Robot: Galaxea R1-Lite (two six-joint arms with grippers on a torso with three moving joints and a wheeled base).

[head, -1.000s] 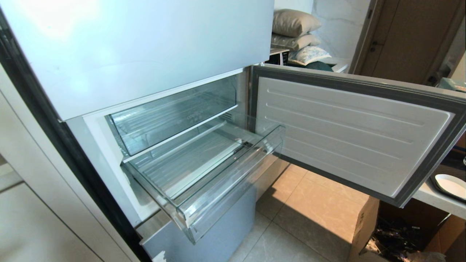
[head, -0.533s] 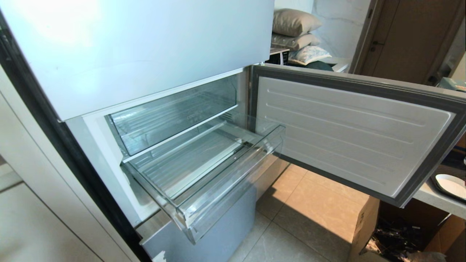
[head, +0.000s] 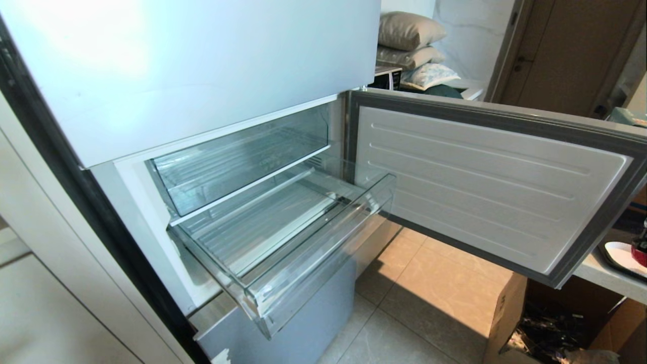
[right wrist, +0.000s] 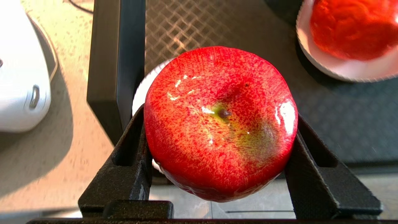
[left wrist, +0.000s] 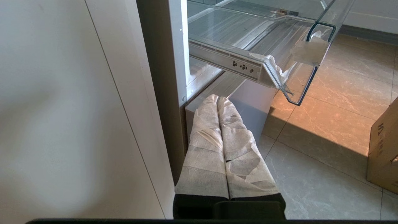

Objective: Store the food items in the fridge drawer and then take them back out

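red apple (right wrist: 219,124) newly at frame edge, right pincer (right wrist: 217,155) clamping it

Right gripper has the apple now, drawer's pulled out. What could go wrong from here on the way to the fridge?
1. The right gripper holds the smooth, shiny apple only at its two sides; it might slip out in transit.
2. The open fridge door stands between the apple's side and the fridge drawer, so the arm could strike its edge.
3. The lumpy red item sits on a plate close by; a careless swing could knock it.
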